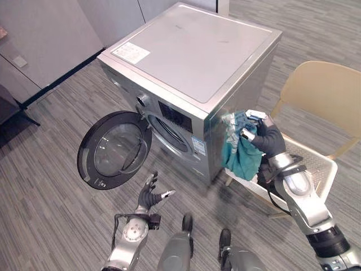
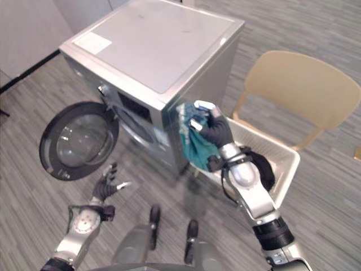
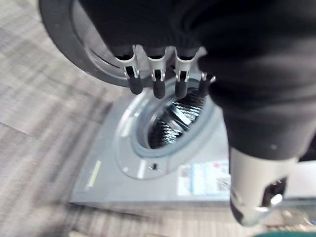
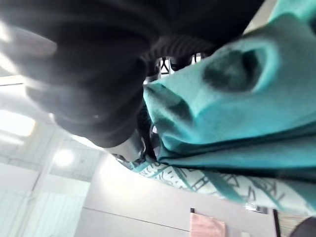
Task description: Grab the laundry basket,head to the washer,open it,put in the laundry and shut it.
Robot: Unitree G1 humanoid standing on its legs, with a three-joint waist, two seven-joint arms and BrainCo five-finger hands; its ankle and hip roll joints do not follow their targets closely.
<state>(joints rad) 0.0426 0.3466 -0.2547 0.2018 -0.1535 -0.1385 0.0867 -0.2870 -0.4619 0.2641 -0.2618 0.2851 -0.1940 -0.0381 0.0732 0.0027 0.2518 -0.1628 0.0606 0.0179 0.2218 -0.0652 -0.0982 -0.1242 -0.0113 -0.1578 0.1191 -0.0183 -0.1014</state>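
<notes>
Teal crumpled cloth garment (image 1: 241, 151) hangs pinched in the right hand (image 1: 265, 138) above the white plastic laundry basket (image 2: 282, 155); left hand (image 1: 149, 195) relaxed, empty (below the round dark-rimmed glass washer door (image 1: 114, 149), open). We judge trailing fabric may snag the silver washer (image 1: 192, 62) corner.

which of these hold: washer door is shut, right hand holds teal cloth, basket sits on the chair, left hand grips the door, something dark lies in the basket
1. The washer door is shut. False: it hangs wide open.
2. The right hand holds the teal cloth. True.
3. The basket sits on the chair. True.
4. The left hand grips the door. False: its fingers are relaxed, clear of the door, holding nothing.
5. Something dark lies in the basket. True: a dark garment.
</notes>
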